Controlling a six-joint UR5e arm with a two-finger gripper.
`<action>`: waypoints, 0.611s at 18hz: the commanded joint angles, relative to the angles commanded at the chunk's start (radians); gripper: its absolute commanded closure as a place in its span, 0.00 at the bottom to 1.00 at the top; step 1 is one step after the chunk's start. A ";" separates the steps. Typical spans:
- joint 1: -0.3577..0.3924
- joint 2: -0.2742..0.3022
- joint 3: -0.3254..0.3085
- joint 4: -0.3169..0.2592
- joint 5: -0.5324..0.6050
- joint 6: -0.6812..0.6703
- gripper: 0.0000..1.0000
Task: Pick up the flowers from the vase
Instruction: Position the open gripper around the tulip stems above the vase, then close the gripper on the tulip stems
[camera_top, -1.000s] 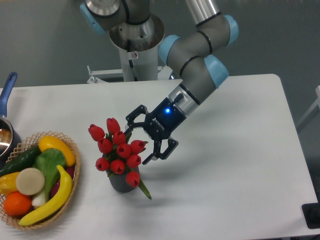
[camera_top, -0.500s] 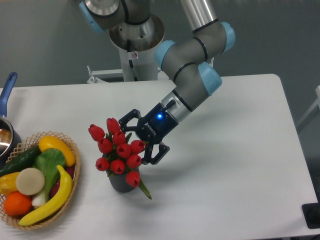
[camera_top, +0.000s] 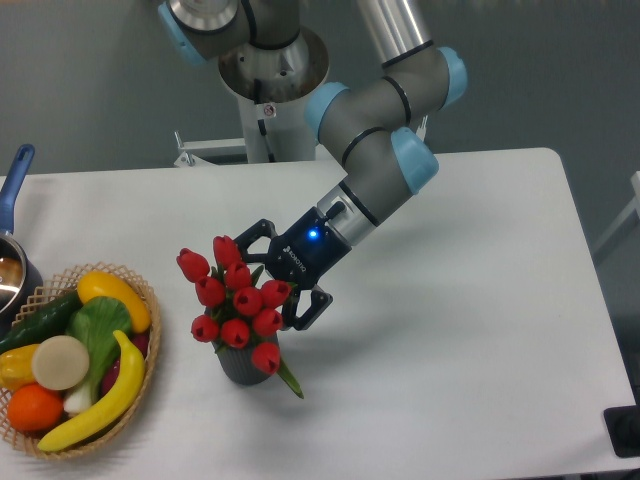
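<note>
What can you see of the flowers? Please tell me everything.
The flowers are a bunch of about nine closed red tulip heads with green leaves, looking artificial. They stand nearly upright in the vase, one leaf hanging over its rim. The open hand reaches the bunch from the right, its fingers at the heads; contact is unclear.

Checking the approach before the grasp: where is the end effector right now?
The end effector is left of the table's centre, open, close by the right side of the flowers above the vase.
</note>
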 joint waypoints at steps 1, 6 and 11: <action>0.000 -0.003 0.002 0.000 -0.002 0.002 0.23; -0.002 -0.003 0.002 0.000 -0.005 0.000 0.39; 0.000 -0.003 0.002 0.000 -0.031 0.000 0.52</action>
